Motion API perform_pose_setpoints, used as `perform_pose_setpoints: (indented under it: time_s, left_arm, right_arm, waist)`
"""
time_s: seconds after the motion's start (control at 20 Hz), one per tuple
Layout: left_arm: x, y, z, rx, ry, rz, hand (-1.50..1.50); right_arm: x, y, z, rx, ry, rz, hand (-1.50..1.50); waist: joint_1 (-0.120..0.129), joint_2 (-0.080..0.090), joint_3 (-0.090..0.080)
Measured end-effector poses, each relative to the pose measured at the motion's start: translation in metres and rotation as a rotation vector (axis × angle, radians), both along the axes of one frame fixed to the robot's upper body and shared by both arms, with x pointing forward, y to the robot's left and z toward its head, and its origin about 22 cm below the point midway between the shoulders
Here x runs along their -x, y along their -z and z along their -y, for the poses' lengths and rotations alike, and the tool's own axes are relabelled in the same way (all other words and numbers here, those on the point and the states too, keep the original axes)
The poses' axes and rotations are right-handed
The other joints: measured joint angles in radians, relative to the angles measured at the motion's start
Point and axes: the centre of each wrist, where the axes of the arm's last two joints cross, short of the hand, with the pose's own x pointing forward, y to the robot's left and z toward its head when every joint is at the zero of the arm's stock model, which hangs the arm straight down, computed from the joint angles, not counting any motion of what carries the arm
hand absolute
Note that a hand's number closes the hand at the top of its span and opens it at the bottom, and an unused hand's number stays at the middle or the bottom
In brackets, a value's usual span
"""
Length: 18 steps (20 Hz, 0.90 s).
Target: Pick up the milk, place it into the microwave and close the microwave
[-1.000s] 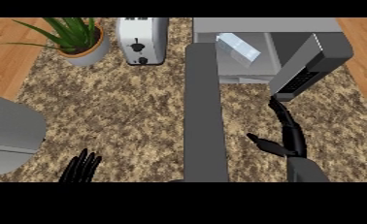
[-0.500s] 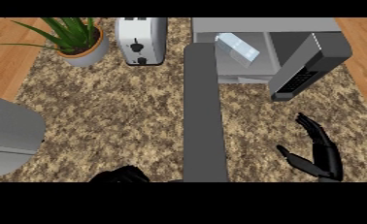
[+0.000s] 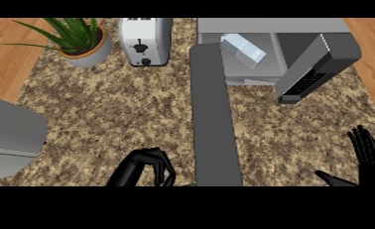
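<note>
Head view: one milk carton [image 3: 242, 48] inside one open-doored microwave [image 3: 273, 26], left hand [image 3: 149, 166] clenched empty, right hand [image 3: 359, 156] spread.

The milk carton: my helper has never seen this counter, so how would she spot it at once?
Find the grey microwave at the counter's far right, its door swung open toward the viewer. Inside its cavity lies the milk carton, a pale, whitish-blue box tilted at an angle. Nothing else sits in there; the toaster and potted plant stand outside, farther left.

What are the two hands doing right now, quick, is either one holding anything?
Left hand: fingers curled shut, holding nothing, low beside the open microwave door.
Right hand: open, fingers straight, holding nothing, at the right edge.
</note>
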Motion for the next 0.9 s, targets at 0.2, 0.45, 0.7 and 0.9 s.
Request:
perform_pose_setpoints:
  time_s: [0.2,0.45,0.7,0.9]
  left_arm:
    - [-0.021,0.003,0.014,-0.073,0.056,0.002,1.50]
    - [-0.036,0.009,0.039,-0.194,0.244,-0.090,1.50]
    - [-0.042,0.022,0.069,-0.281,0.395,-0.159,1.50]
    - [-0.044,0.030,0.090,-0.319,0.441,-0.127,1.50]
  right_arm:
    - [0.012,-0.001,0.008,-0.002,0.007,-0.011,-1.50]
    - [0.017,-0.008,0.020,-0.001,-0.001,-0.014,-1.50]
    - [0.017,-0.014,0.023,0.003,-0.022,-0.002,-1.50]
    - [0.009,-0.023,0.028,0.002,-0.040,0.026,-1.50]
  waist:
    - [-0.002,0.001,0.000]
    - [-0.014,0.002,0.001]
    - [-0.024,0.003,0.001]
    - [-0.029,0.004,0.000]
